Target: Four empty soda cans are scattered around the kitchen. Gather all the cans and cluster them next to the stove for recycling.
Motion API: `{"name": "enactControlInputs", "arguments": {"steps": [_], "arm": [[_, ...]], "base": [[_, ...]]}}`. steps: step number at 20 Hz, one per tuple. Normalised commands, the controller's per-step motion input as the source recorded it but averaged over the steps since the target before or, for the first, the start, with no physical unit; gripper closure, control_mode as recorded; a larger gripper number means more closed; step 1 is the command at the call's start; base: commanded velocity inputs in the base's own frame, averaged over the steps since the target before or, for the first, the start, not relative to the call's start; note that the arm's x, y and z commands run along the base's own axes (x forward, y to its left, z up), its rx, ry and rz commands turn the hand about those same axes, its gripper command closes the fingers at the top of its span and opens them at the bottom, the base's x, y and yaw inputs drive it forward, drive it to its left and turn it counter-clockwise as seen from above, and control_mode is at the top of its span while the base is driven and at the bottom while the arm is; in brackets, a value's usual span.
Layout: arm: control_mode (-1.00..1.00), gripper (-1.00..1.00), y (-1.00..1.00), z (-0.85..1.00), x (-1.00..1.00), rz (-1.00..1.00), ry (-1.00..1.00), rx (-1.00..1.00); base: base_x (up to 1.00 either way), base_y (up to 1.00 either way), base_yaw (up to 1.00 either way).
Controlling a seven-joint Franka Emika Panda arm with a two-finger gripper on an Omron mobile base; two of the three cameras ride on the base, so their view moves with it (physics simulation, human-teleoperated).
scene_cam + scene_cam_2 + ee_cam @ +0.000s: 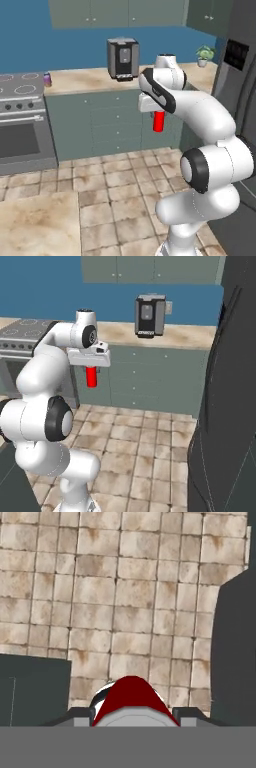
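Observation:
A red soda can (158, 122) hangs upright under my gripper (158, 114), which is shut on its upper part, held in the air over the tiled floor in front of the counter cabinets. From the other side the same red can (91, 377) shows below the gripper (91, 369). In the hand view the red can (131, 696) sits between the fingertips (80, 715). A purple-pink soda can (47, 78) stands on the counter right beside the stove (20, 90), far to the left of the gripper.
A coffee machine (123, 57) stands on the marble counter (85, 80) behind the arm, and a potted plant (204, 55) sits further right. A dark fridge (230, 406) fills the right side. Tan tiled floor (115, 185) lies below.

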Motion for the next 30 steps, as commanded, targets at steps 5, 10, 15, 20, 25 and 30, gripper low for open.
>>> {"name": "enactControlInputs", "arguments": {"steps": [5, 10, 15, 20, 25, 30], "arm": [[1.0, 1.0, 0.0, 0.0, 0.0, 0.0, 0.0, 0.0], [1.0, 1.0, 0.0, 0.0, 0.0, 0.0, 0.0, 0.0], [1.0, 1.0, 0.0, 0.0, 0.0, 0.0, 0.0, 0.0], [1.0, 1.0, 0.0, 0.0, 0.0, 0.0, 0.0, 0.0], [1.0, 1.0, 0.0, 0.0, 0.0, 0.0, 0.0, 0.0], [1.0, 1.0, 0.0, 0.0, 0.0, 0.0, 0.0, 0.0]], "base": [[1.0, 0.3, 0.0], [1.0, 0.42, 0.0], [1.0, 0.61, 0.0], [0.92, 0.88, 0.0], [0.73, 0.76, 0.0], [0.87, 0.56, 0.0]]}}
